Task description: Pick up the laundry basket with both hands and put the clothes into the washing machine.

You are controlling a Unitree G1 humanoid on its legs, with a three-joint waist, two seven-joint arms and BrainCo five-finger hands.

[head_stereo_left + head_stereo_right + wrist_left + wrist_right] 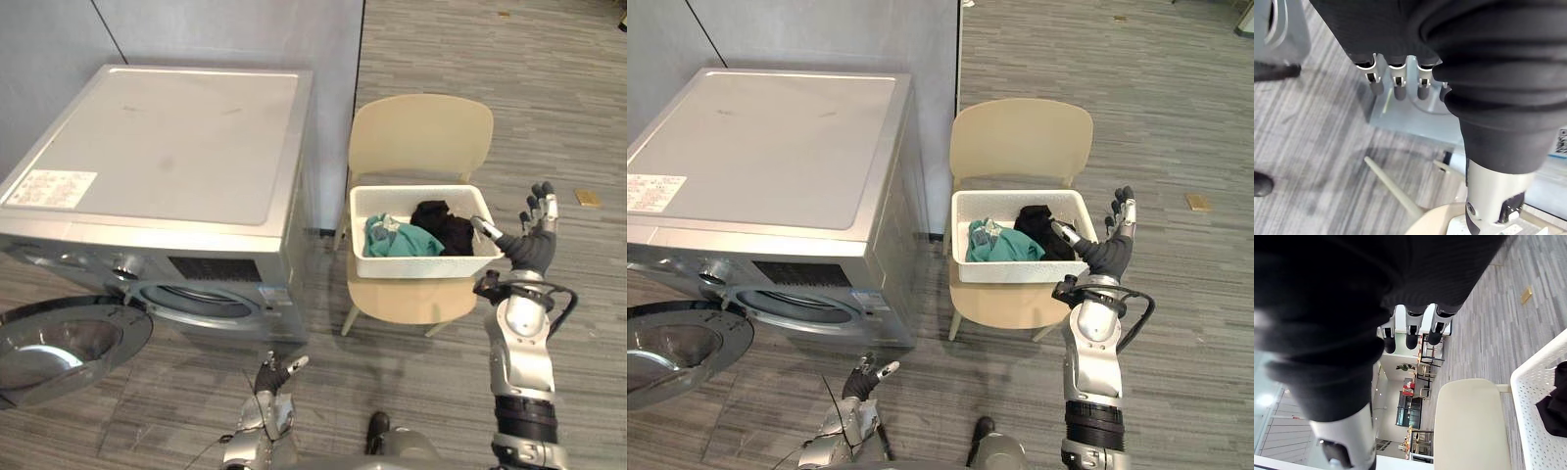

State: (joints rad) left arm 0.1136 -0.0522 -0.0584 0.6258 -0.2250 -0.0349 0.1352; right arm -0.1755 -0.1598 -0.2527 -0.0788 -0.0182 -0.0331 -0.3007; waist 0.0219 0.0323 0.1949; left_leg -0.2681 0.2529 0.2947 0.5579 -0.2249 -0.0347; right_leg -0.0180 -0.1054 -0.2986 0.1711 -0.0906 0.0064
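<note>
While the right hand [534,240] hovers upright just beside the white laundry basket [421,264], fingers spread wide, the left hand [272,380] sits low, fingers relaxed. The basket holds teal and black clothes [402,240] on a beige chair [421,132]; the washing machine [167,147] door [59,348] gapes open.

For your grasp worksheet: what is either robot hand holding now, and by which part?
Nothing. The right robot hand is open beside the laundry basket's right end; the left robot hand hangs low, empty.

clothes [423,235] in basket [421,266] on chair [421,132], washing machine [167,147] to its left
</note>
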